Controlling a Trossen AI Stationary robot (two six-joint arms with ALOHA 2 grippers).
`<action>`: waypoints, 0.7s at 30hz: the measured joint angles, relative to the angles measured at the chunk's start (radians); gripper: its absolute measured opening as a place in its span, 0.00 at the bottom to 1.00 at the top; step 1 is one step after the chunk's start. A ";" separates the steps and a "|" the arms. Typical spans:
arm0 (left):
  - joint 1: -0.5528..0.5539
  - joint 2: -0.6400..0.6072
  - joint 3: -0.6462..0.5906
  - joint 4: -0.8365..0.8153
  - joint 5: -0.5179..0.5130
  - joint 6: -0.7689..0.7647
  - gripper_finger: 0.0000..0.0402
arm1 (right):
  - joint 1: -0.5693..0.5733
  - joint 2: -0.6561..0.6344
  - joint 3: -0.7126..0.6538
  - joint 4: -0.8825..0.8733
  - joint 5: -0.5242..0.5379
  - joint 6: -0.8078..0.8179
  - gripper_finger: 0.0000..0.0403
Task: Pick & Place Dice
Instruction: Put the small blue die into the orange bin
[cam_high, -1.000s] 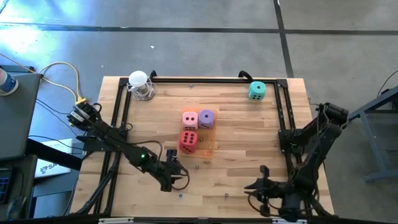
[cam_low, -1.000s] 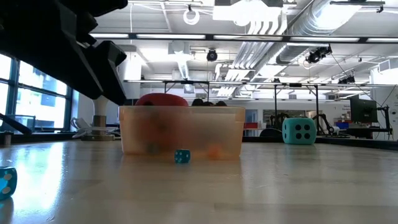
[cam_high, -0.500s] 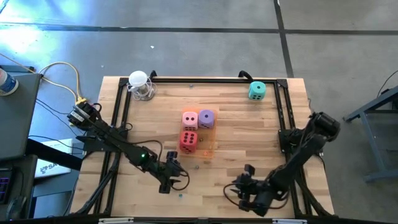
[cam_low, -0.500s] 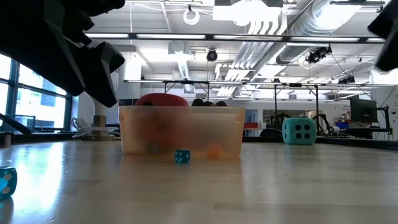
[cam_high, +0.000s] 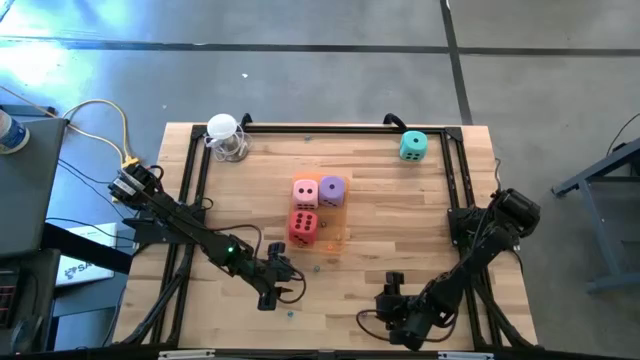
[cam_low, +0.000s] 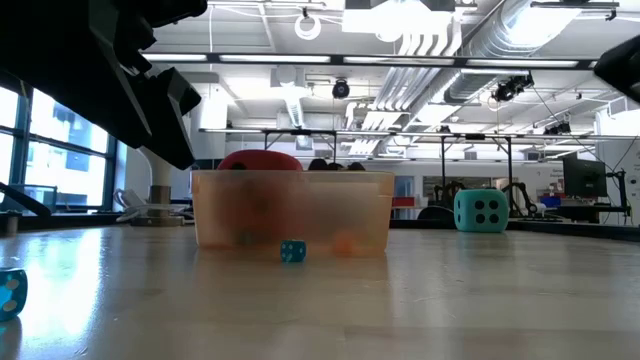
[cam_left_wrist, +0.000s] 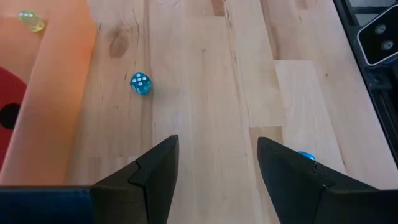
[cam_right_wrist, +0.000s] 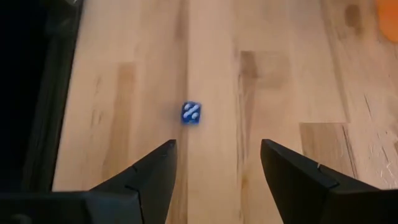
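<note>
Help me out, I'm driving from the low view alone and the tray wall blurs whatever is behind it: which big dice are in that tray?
Observer: The high view shows the red die, pink die and purple die inside the orange tray. The teal die sits alone outside it, near the far corner on the right arm's side.
Operator: Is either gripper holding something?
Observer: The left gripper is open, with nothing between its fingers.
Operator: And the right?
Observer: The right gripper is open and empty too, with a small blue die lying ahead of it.
</note>
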 joint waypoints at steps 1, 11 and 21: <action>0.000 0.000 0.000 0.000 -0.001 0.000 0.52 | 0.006 0.000 0.000 0.002 0.000 -0.014 0.55; -0.031 0.000 0.000 -0.004 0.002 0.021 0.52 | 0.030 0.107 -0.013 0.035 -0.004 -0.083 0.54; -0.033 0.000 0.000 -0.014 -0.002 0.023 0.52 | 0.019 0.145 -0.069 0.261 0.041 -0.134 0.54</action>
